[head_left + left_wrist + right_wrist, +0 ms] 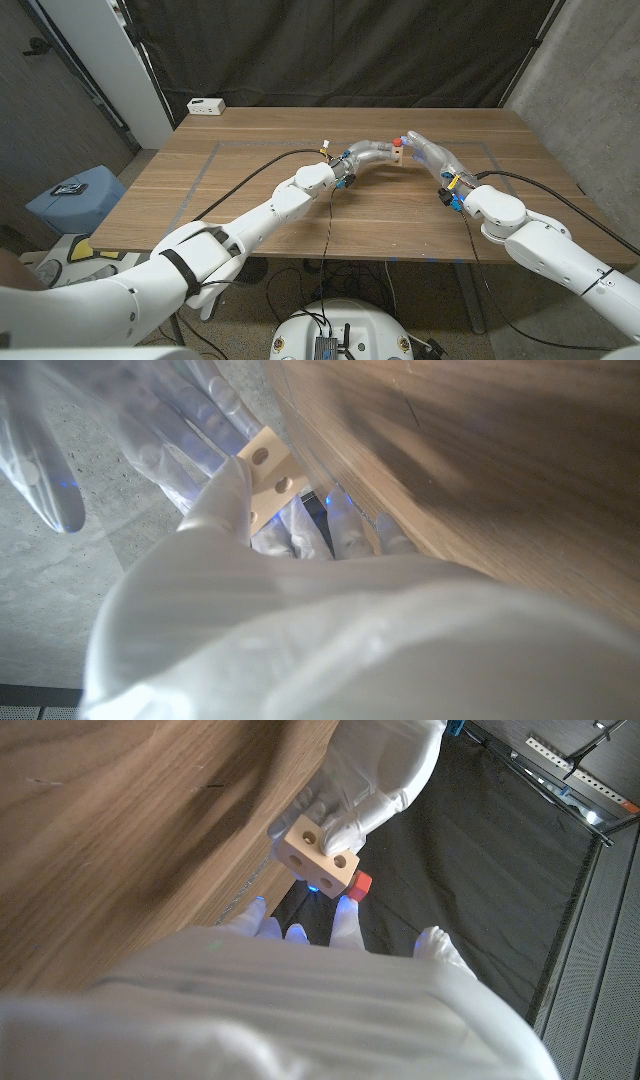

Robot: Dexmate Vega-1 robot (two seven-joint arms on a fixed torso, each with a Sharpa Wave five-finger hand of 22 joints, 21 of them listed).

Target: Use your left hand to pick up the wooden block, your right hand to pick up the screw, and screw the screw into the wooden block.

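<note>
My left hand (pixel 372 154) is raised over the far middle of the wooden table (pixel 250 190), and its fingers are closed around the wooden block (pixel 397 155). In my right wrist view the wooden block is a pale oblong block with round holes in its faces, gripped from above by my left hand's fingers, thumb pressed on one face. My right hand (pixel 428 152) meets it from the other side, fingertips right at the block. A red screw (pixel 359 886) shows just beside the block's lower corner, at the tips of my right hand's fingers (pixel 347 916); I cannot tell whether they actually pinch it or only touch it, nor whether its tip sits in a hole. In the head view a spot of red shows above the block between the two hands. Both hands wear translucent glove covers. A small white box (pixel 206 105) sits at the table's far left corner; any print on it is too small to read. I can make out no brand or writing elsewhere.
</note>
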